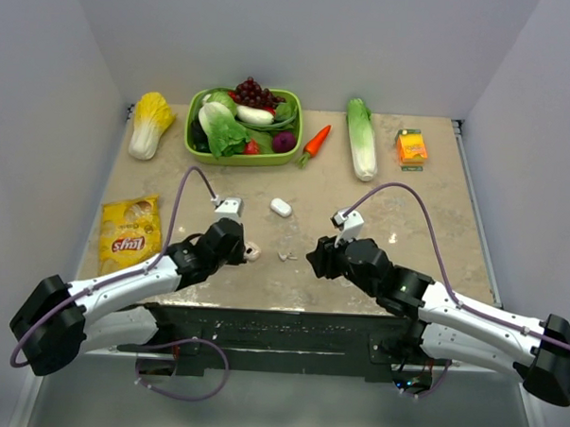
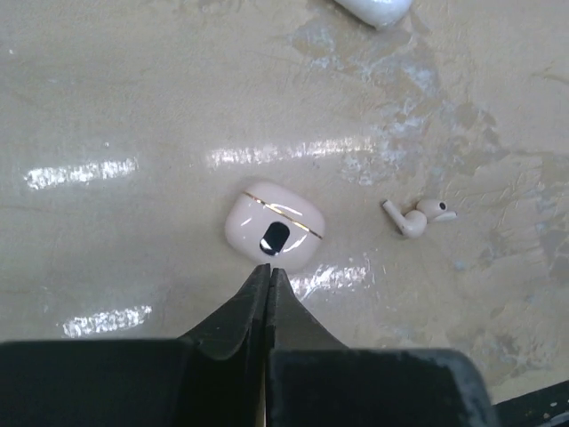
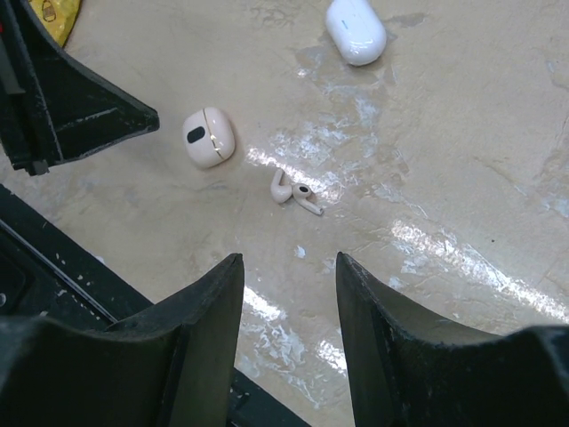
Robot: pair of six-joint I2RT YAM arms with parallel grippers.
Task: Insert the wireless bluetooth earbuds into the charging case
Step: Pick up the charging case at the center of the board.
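Note:
The charging case [image 2: 274, 227], small, pale and glossy with a gold lid seam and a dark oval mark, lies closed on the table [image 1: 252, 252] [image 3: 209, 136]. My left gripper [image 2: 268, 271] is shut and empty, its tips just short of the case's near edge. The earbuds [image 3: 293, 191], tiny and pale with short stems, lie close together on the table right of the case [image 2: 418, 216] [image 1: 286, 255]. My right gripper [image 3: 289, 262] stands open and empty, a little short of the earbuds.
A second white oval case [image 1: 281, 207] lies farther back. A green basket [image 1: 195, 148] of vegetables, a napa cabbage [image 1: 150, 122], a carrot [image 1: 316, 141], a long lettuce [image 1: 362, 136] and an orange carton [image 1: 412, 146] line the back. A chips bag [image 1: 130, 230] lies at left.

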